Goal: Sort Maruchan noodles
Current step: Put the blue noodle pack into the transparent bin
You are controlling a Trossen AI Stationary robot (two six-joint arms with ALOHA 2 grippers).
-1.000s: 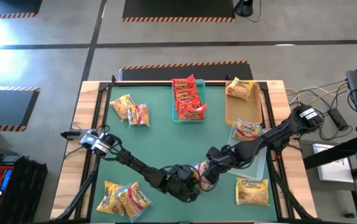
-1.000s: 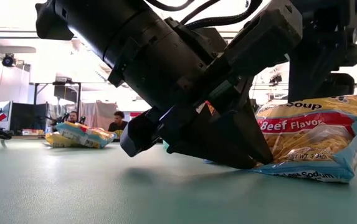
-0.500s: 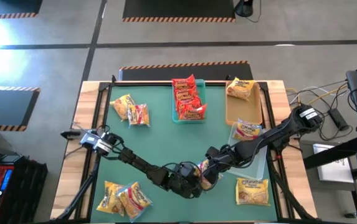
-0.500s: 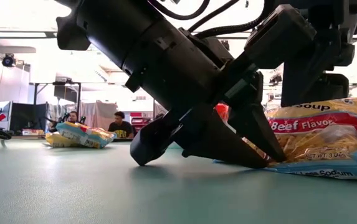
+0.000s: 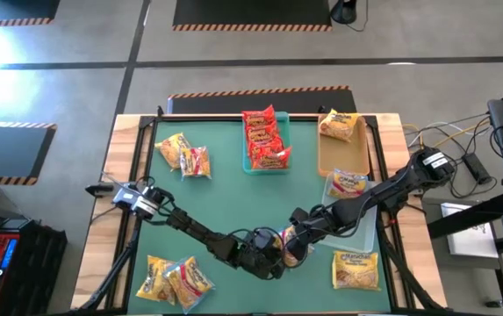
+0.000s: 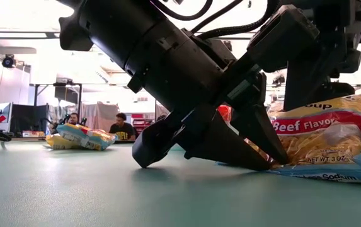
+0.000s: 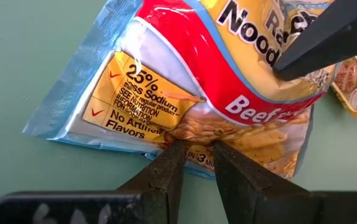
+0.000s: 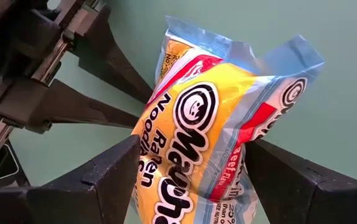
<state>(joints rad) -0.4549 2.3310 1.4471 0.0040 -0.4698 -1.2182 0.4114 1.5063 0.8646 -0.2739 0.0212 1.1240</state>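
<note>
Working near the front middle of the green desk [image 5: 225,202], on one crinkly plastic yellow-white noodle packet [image 5: 288,241] with a red band and pale blue edges. Seen in the low view standing tilted, its lower edge down at the desk surface, "Beef Flavor" legible on the red band [image 6: 322,142].

Grasped across its width by the right gripper [image 8: 194,149], fingers spread wide, one on each side, the bag bulging between them. Reached from the desk's right side, that arm stretched low across a clear rectangular tray [image 5: 370,230].

Touched at the lower seam by the left gripper [image 7: 197,146], fingers partly open at the thin edge just beside the "25% less sodium" panel. Approached from the left front, that arm lying low over the desk and ending just beside the right gripper [image 5: 293,237].

Elsewhere on the desk:
- stacked in a teal rectangular tray [image 5: 249,165] at the back middle, several red packets [image 5: 266,140]
- lying in a tan tray [image 5: 334,160] to its right, one yellow-orange packet [image 5: 339,125]
- resting at the back end of the clear tray, another yellow-white packet [image 5: 348,183]
- loose at back left, a pair of packets [image 5: 185,155]
- loose at front left, more packets [image 5: 174,279]
- loose at front right, one yellow packet [image 5: 356,269]

Visible far behind the desk in the low view, two seated people [image 6: 123,126].
</note>
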